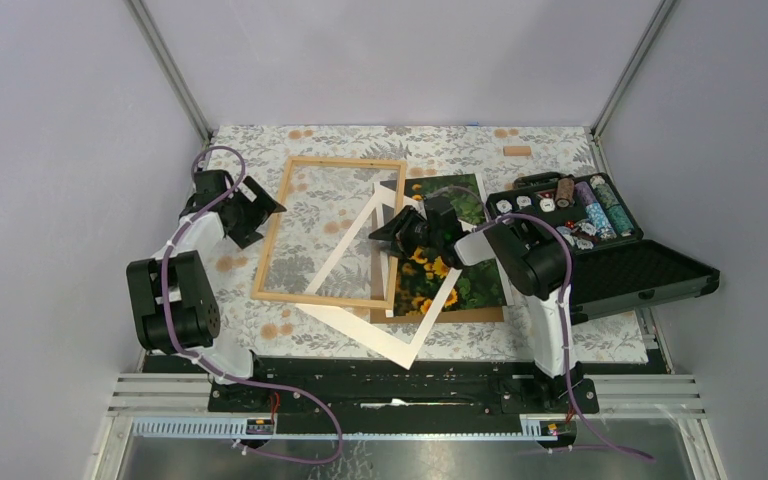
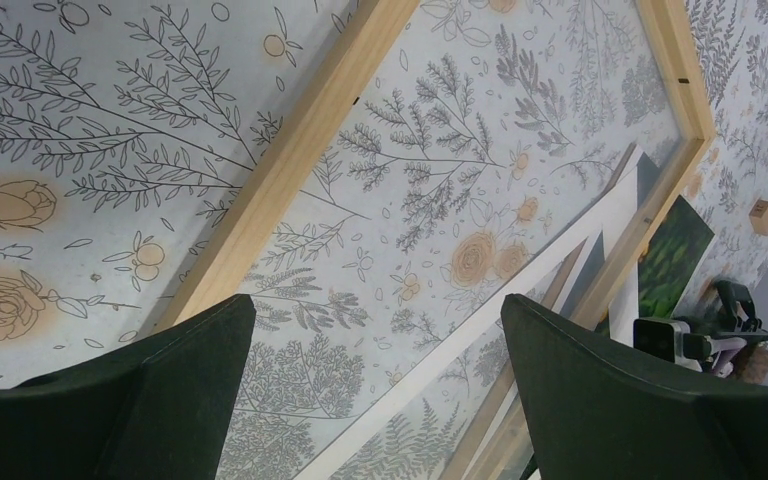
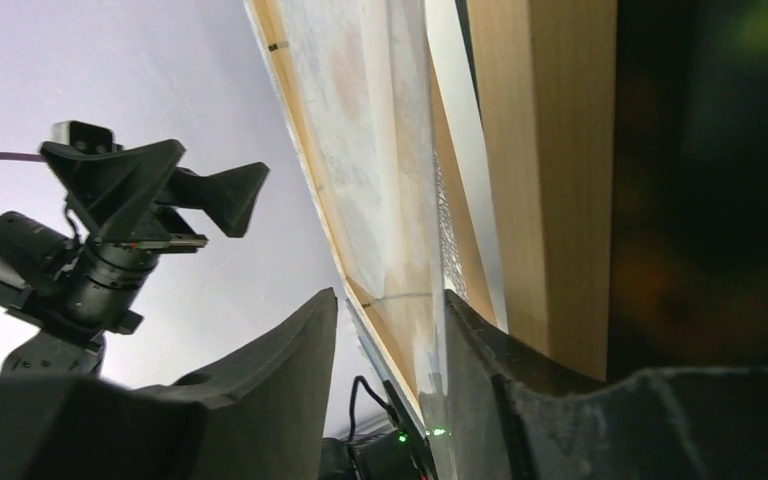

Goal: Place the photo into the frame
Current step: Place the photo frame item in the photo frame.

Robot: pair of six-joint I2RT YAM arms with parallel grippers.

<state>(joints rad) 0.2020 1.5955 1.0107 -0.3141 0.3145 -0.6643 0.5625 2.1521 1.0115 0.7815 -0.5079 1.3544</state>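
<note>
left gripper (image 1: 258, 205) is wide open with nothing in it, hanging over the frame's left rail. in its wrist view both dark fingers (image 2: 160, 400) are cut off by the bottom edge.

the frame (image 1: 328, 232) lies flat on the floral table (image 1: 570, 340), centre-left. the tablecloth pattern shows through the pane.

a white mat (image 1: 360, 328) lies skewed across the frame's right corner. which of them is on top at the crossing is hard to make out.

the photo (image 1: 475, 285) sits outside the frame, just to its right, on a brown backing board (image 1: 460, 315). the mat strip and the right arm cover part of it, so only patches of sunflowers and green show.

right gripper (image 1: 402, 228) is at the frame's right rail. from its wrist, right gripper (image 3: 390, 300) is partly open and straddles a thin pane edge. a sliver of wall shows beside one finger (image 3: 270, 390), so it's not clamped. on the other side i can't tell whether it touches.

the far right of that view is dark blur, unreadable.

a black case (image 1: 625, 275) with chips stands open at the right, partly behind the arm.
</note>
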